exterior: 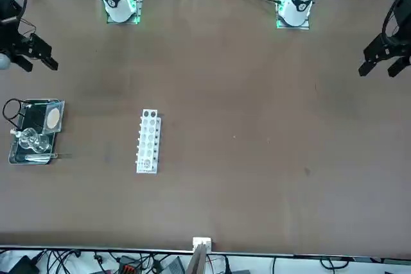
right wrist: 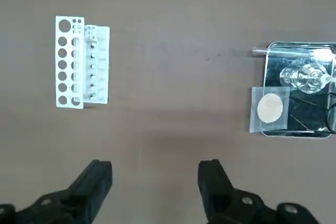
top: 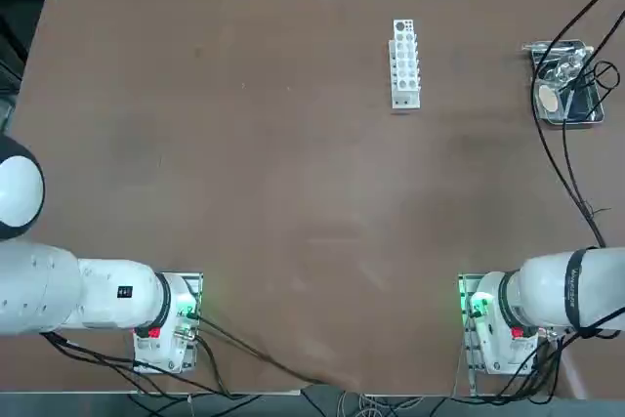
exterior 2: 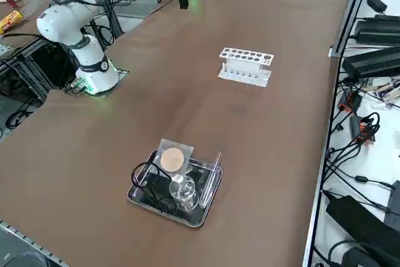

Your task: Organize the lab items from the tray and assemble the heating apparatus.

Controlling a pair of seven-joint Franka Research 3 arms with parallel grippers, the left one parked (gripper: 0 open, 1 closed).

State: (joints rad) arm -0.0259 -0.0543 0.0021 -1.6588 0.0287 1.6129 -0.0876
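Note:
The shiny metal tray (right wrist: 300, 132) sits near the table's right edge, far from the robot. In it lie the clear glass burner (right wrist: 304, 77), the grey mesh square with a tan centre (right wrist: 270, 108) and the black wire tripod (exterior 2: 147, 179). The mesh leans over the tray's rim, and the tripod's ring (exterior: 13, 110) pokes out past it. High above the table hangs my right gripper (right wrist: 155, 174), open and holding nothing, on the robot's side of the tray (exterior: 29, 160). The front view shows this gripper (exterior: 32, 56) at the left.
A white test-tube rack (right wrist: 81, 64) stands on the table to the left of the tray, also visible from above (top: 405, 61). A thin clear rod (right wrist: 262, 52) lies along one tray edge. Black cables (top: 566, 163) hang over the table's right side.

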